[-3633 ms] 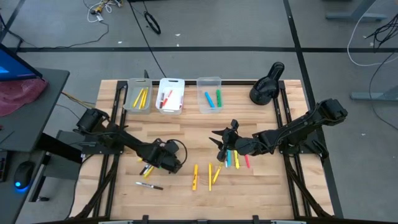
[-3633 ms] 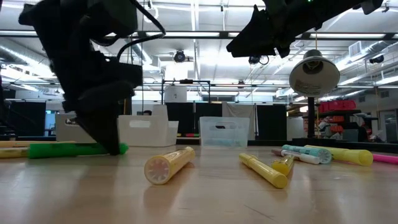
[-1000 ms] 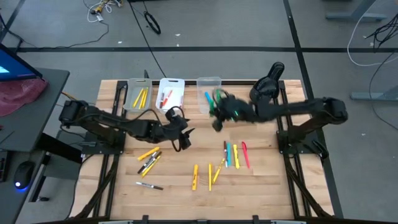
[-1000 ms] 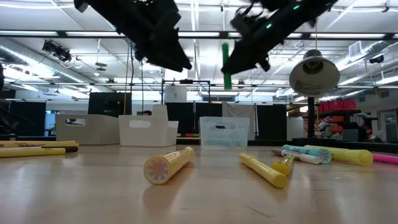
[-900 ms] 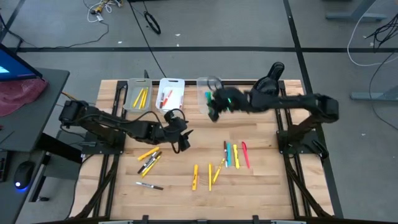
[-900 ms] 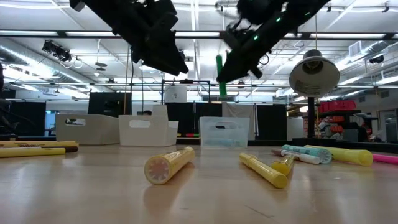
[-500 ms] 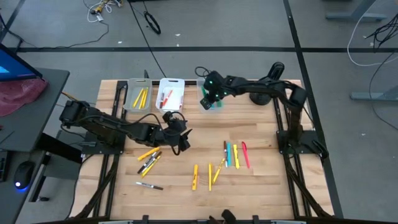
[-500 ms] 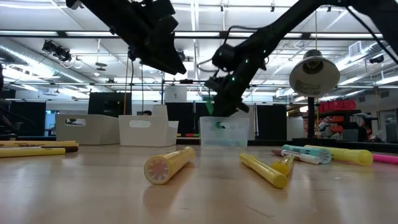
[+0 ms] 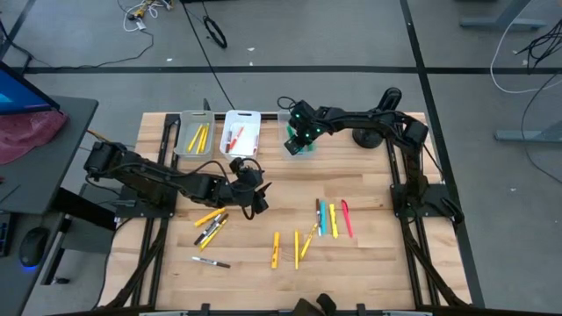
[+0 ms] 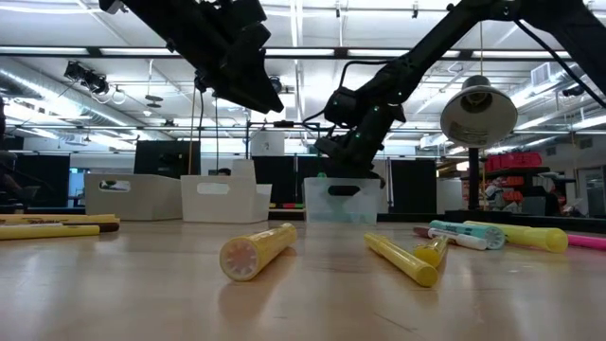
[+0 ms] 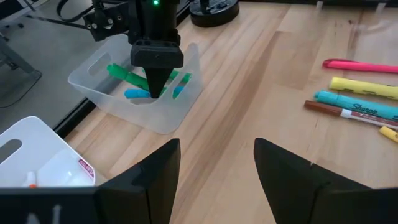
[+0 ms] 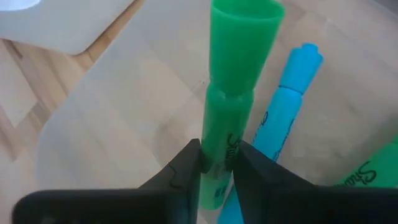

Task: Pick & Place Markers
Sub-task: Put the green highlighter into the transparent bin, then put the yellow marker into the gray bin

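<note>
My right gripper [image 9: 299, 140] reaches down into the clear bin [image 9: 307, 116] at the table's far edge, shut on a green marker [image 12: 227, 134]. A blue marker [image 12: 283, 118] lies beside it on the bin's floor, and another green one [image 11: 181, 79] lies at the bin's other side. My left gripper [image 9: 252, 191] hovers open left of the table's middle, nothing between its fingers [image 11: 155, 180]. Loose markers lie flat on the table: yellow, blue and pink ones [image 9: 332, 218], yellow ones [image 9: 275, 249], and yellow and dark ones [image 9: 211, 225]. My right gripper pinches the green marker's barrel [image 12: 219, 155] between its two fingers, below the cap. The fingers [image 11: 155, 84] come from above, pointing down into the bin, and lie across the marker. The marker [image 11: 124, 73] lies low in the bin beside the blue one.
A bin with yellow markers [image 9: 193, 136] and a white bin with red ones [image 9: 239, 133] stand left of the clear bin. A black domed object [image 9: 378, 118] sits at the far right. Bare wood lies between the two arms.
My right gripper has carried the green marker toward the table's far edge and leftward, then down into the clear bin. The marker hung upright below the fingers before; now it lies low in the bin.
</note>
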`<state>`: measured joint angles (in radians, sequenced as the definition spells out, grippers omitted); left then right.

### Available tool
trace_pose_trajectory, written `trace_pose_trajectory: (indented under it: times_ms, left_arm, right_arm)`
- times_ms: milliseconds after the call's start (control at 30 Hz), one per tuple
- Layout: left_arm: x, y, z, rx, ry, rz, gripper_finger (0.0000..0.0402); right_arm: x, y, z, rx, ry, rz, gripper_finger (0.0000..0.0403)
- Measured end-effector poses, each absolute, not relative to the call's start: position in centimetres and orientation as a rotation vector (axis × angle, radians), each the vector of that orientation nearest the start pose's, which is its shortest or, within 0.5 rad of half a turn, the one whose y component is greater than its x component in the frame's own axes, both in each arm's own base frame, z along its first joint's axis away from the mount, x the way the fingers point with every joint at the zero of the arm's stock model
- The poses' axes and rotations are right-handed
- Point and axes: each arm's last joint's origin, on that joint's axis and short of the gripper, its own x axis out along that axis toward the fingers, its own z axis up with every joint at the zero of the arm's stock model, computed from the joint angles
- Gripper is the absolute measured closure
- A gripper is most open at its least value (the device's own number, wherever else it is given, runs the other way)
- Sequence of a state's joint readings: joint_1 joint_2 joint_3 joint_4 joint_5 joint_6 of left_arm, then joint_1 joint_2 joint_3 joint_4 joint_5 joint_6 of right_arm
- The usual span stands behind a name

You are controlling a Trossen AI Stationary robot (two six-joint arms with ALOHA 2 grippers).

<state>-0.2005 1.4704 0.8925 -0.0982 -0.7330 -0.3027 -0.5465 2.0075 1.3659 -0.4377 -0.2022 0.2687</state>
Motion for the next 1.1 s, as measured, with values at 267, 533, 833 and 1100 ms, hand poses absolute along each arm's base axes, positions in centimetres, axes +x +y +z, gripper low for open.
trace_pose_trajectory:
  times_ms: [267,533,833,1100]
  left_arm:
    - [29.9,-4.1,22.7,0.021,0.525,0.596,0.0191]
    - [29.9,-4.1,22.6,0.023,0.529,0.595,0.0191]
    - [29.6,-4.5,22.4,0.041,0.553,0.591,0.0191]
    - [28.2,-7.8,22.7,0.106,0.551,0.548,0.0191]
  right_arm:
    - [35.2,-20.8,15.9,0.648,0.975,-0.457,0.0266]
    - [35.0,-20.9,17.6,0.534,0.937,-0.505,0.0268]
    - [35.9,-14.5,24.2,0.314,0.83,-0.343,0.0301]
    - [36.5,-2.4,27.9,0.007,0.795,-0.254,0.0334]
